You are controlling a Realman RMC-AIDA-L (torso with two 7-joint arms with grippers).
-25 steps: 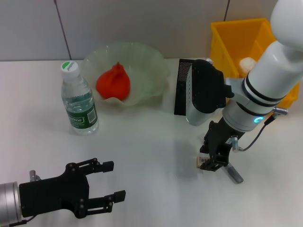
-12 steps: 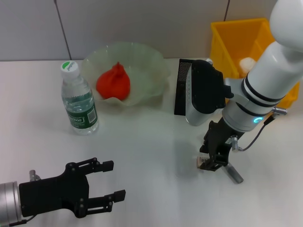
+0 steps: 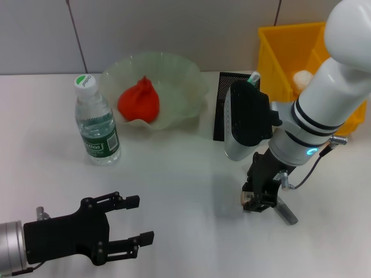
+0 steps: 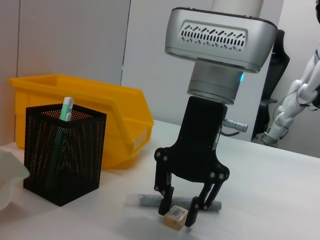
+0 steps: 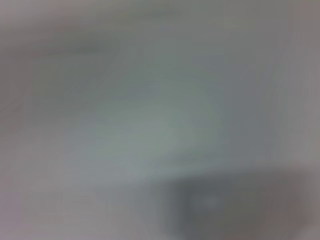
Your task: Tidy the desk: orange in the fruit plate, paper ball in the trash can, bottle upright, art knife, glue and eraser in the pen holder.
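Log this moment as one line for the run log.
right gripper: down at desk, fingers around eraser | art knife: lying behind it | left gripper: parked open, near edge | bottle: upright | orange: in fruit plate

Head camera looks down; left wrist camera faces pen holder (image 4: pixel 64 150) sideways.

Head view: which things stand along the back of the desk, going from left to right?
Bottle → fruit plate, holding the orange → pen holder → yellow bin.
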